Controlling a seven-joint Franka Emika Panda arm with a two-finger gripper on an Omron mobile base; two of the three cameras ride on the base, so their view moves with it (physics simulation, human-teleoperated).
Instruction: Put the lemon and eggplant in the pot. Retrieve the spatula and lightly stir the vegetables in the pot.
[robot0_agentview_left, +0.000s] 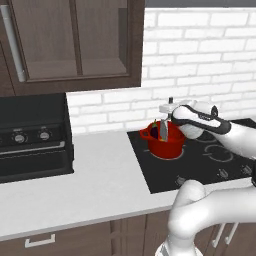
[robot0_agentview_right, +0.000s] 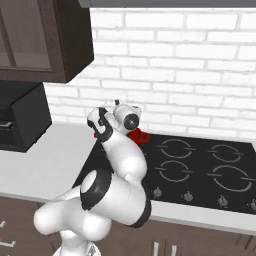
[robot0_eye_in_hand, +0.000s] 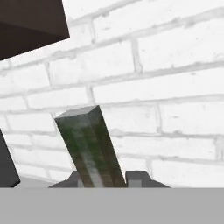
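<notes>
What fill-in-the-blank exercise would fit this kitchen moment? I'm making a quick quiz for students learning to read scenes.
1. The red pot stands on the black ____.
2. The wall behind the cooktop is made of white ____.
3. In the hand view, a greenish-grey handle rises between the gripper's two ____.
4. The microwave sits on the counter, on the pot's ____ in the left base view.

Missing words: cooktop; brick; fingertips; left
</notes>
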